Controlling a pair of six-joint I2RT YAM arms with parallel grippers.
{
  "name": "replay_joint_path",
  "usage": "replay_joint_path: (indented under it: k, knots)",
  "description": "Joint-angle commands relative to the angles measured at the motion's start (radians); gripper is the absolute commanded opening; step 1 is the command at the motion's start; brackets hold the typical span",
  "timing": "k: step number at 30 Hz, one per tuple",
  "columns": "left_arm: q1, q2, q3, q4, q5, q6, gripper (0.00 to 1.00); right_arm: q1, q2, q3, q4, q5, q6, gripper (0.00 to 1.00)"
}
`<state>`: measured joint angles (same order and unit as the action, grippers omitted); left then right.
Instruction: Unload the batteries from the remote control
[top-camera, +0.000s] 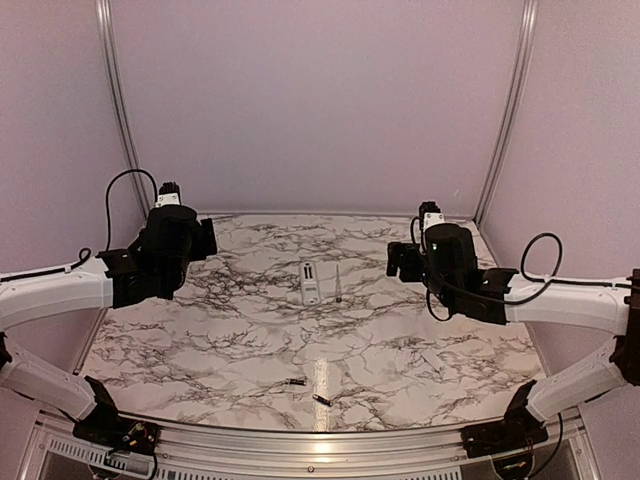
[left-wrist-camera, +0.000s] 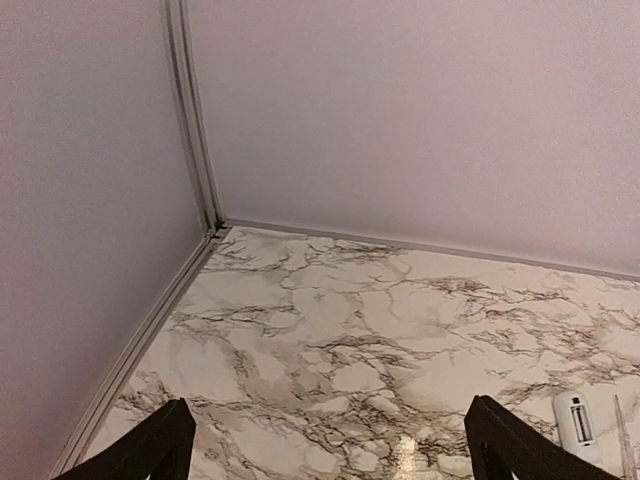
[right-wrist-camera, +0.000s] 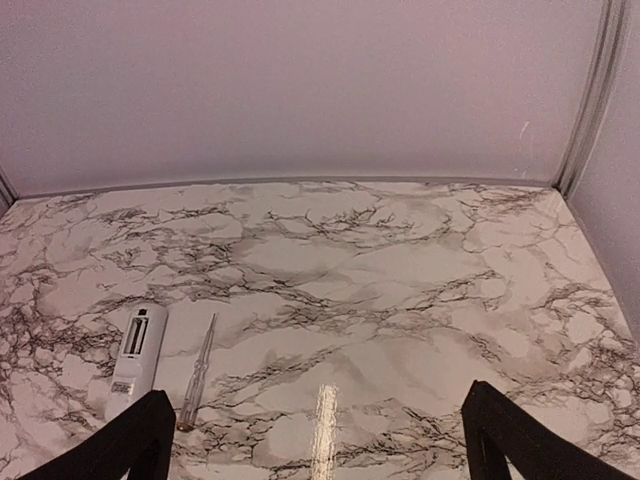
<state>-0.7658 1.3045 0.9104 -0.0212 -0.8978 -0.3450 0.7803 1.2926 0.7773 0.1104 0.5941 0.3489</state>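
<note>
Marble bench (top-camera: 200, 340): one white remote control (top-camera: 310, 282) lies mid-bench towards the far edge, with one grey stick (top-camera: 338, 284) just beside it. Two batteries (top-camera: 295, 381) lie well apart from it by the near edge. I judge the unloading done, so next I need only stay clear. My left claw (left-wrist-camera: 330, 455) and right claw (right-wrist-camera: 320, 450) gape wide, empty.

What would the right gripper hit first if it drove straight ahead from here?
The right gripper would probably meet bare table, then the back wall; depth is unclear. The remote control and grey stick lie left of its centre line.
</note>
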Motion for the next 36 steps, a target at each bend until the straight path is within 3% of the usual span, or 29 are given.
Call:
replay_joint_path:
  k: [1,6,10,15,18,22,27,31,34,36]
  knots:
    - [0.121,-0.145,-0.195,0.183,-0.122,0.099,0.99,-0.043,-0.035,0.004,0.020,0.127,-0.055,0.99]
    - [0.185,-0.240,-0.486,0.664,-0.250,0.408,0.99,-0.139,-0.069,-0.034,0.022,0.188,-0.081,0.99]
    - [0.281,-0.246,-0.545,0.729,-0.213,0.415,0.99,-0.212,-0.085,-0.071,0.034,0.238,-0.113,0.98]
    - [0.385,-0.201,-0.699,1.013,-0.054,0.450,0.99,-0.284,-0.082,-0.160,0.159,0.291,-0.239,0.98]
    - [0.449,-0.173,-0.728,1.057,0.084,0.413,0.99,-0.355,-0.079,-0.228,0.249,0.329,-0.228,0.98]
    - [0.512,-0.072,-0.723,1.118,0.144,0.393,0.99,-0.421,-0.029,-0.356,0.536,0.280,-0.342,0.98]
    - [0.558,0.067,-0.718,1.261,0.231,0.374,0.99,-0.509,0.041,-0.497,0.890,0.040,-0.404,0.99]
    - [0.627,0.184,-0.699,1.342,0.343,0.336,0.99,-0.537,0.149,-0.557,1.164,-0.012,-0.494,0.98]
    - [0.656,0.183,-0.656,1.247,0.406,0.308,0.99,-0.545,0.171,-0.561,1.201,-0.044,-0.522,0.98]
    - [0.675,0.188,-0.619,1.172,0.451,0.293,0.99,-0.575,0.216,-0.606,1.337,-0.098,-0.529,0.99]
